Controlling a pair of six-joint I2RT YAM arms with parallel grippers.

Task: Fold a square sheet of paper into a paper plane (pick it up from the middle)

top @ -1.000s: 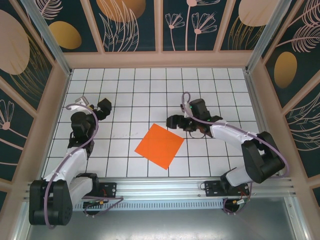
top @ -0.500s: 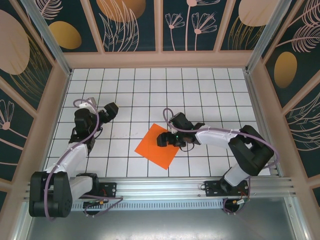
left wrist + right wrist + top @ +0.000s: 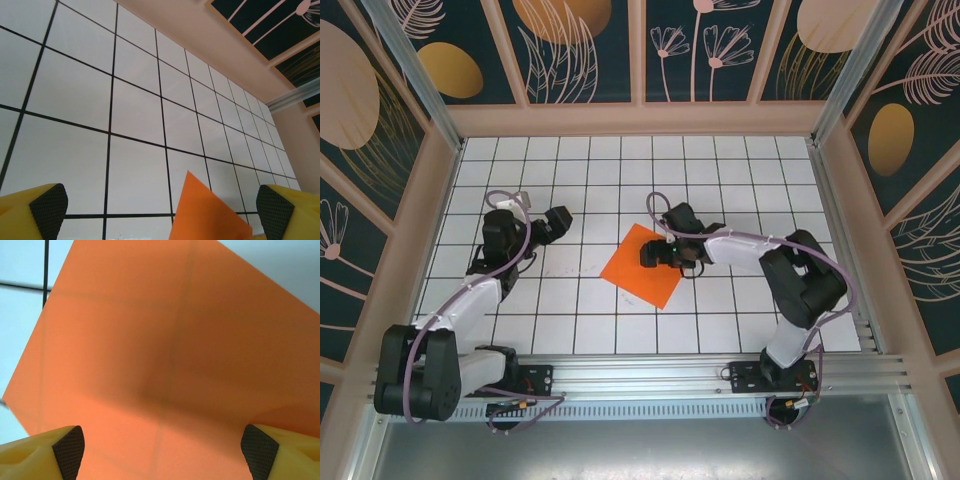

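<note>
One square sheet of paper [image 3: 635, 277], two arms [image 3: 470, 300] [image 3: 765, 250]

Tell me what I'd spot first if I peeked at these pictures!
The bright orange square sheet of paper jumps out, lying flat in the middle of the white grid table. The right gripper is over the sheet's right side with its jaws open. The left gripper, open too, sits off to the left, apart from the paper.
</note>
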